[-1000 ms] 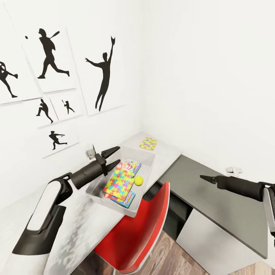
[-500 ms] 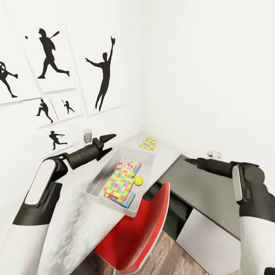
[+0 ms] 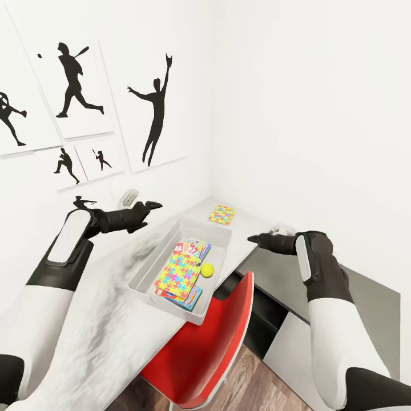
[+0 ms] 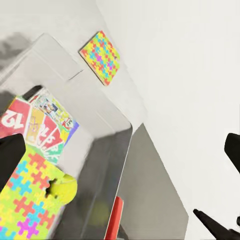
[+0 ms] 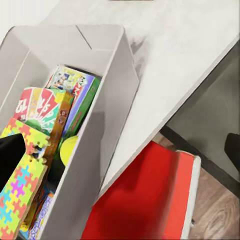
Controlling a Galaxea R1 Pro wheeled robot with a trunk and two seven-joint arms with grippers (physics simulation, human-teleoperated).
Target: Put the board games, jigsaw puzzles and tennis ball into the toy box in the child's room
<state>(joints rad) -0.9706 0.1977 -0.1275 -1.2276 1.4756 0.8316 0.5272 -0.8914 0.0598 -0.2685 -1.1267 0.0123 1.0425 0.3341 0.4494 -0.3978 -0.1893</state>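
The toy box (image 3: 149,260) is seen on the white table (image 3: 108,331), holding a jigsaw puzzle (image 3: 178,274) laid over the board games (image 3: 194,249), with the tennis ball (image 3: 207,270) beside them; a second jigsaw puzzle (image 3: 221,214) lies on the table beyond the box, apart from it. The left gripper (image 3: 149,205) is held above the table beside the box, nothing grasped, jaw state not to be told. The right gripper (image 3: 254,239) is raised over the table's far edge, likewise empty, open or closed not discernible; a red chair (image 3: 220,337) is tucked below.

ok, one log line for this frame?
toy box: tennis ball, jigsaw puzzle inside | second jigsaw puzzle: on table | left gripper, right gripper: empty
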